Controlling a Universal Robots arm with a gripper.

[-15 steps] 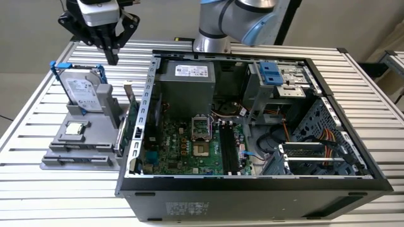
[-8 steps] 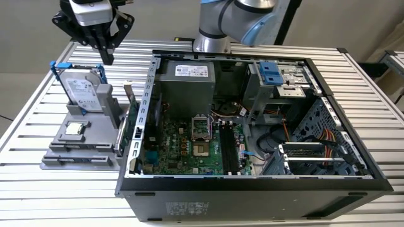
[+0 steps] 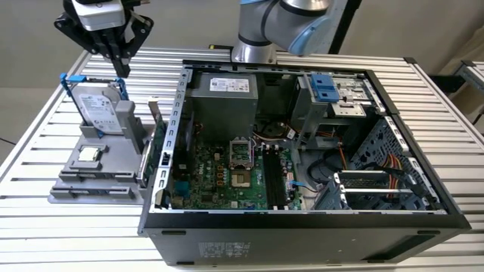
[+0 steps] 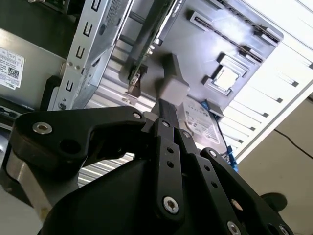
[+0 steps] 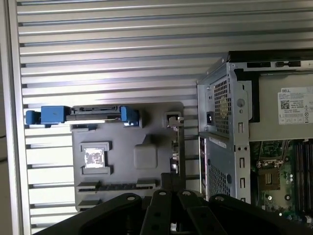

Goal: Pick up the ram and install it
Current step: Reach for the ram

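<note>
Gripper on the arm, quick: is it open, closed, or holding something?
Black gripper: closed, holding nothing, hovering above the upright silver hard drive.

Ribbed shiny metal table (image 3: pixel 45 226), matt grey plastic holder (image 3: pixel 72 173), matt black tool (image 3: pixel 122 69)

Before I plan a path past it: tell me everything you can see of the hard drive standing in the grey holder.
The silver metal hard drive with a white label stands upright on its edge in a slot of the grey plastic holder. A blue plastic frame runs around its edges. It stands at the exterior view's left of the open black computer case. The black hand, shut, hangs above the holder, apart from the drive.
</note>
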